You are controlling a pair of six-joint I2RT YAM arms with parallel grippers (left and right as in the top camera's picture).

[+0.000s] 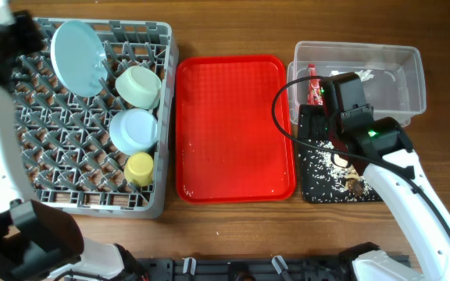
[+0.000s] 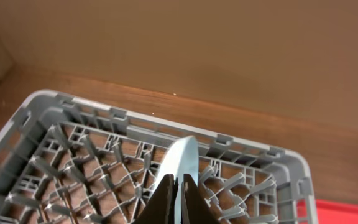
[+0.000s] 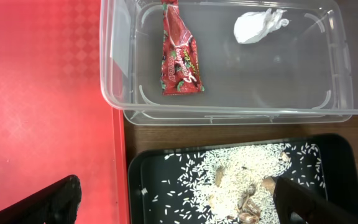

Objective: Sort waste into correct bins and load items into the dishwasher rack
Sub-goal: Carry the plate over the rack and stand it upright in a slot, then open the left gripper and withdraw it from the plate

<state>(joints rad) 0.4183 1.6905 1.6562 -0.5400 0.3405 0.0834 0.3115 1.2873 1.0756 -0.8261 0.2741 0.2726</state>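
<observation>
Left claw (image 2: 179,202): narrow, its two dark fingers closed on nothing, to the left of the pale blue plate (image 2: 184,155).
Dishwasher rack (image 1: 76,204): grey, at the left end of the tabletop (image 1: 233,23).
Pale blue plate: on edge and tilted among the pegs at the middle of the rack's far side.
Rack's right-hand column: a pale green cup (image 1: 139,86) farthest back, then a pale blue bowl (image 1: 133,129), then a small yellow cup (image 1: 140,167) nearest.
Red serving tray (image 1: 233,125): just beside the rack, in the middle, carrying only faint specks.
Clear tub (image 3: 117,74): far right, holding the red wrapper (image 3: 179,56) at its left end and the white tissue (image 3: 257,25) further right.
Black tray (image 3: 334,168): just in front of the tub, strewn with food scraps (image 3: 241,174) of white rice and a few brown bits.
Right claw (image 3: 176,186): wide, holding nothing, above the black tray.
</observation>
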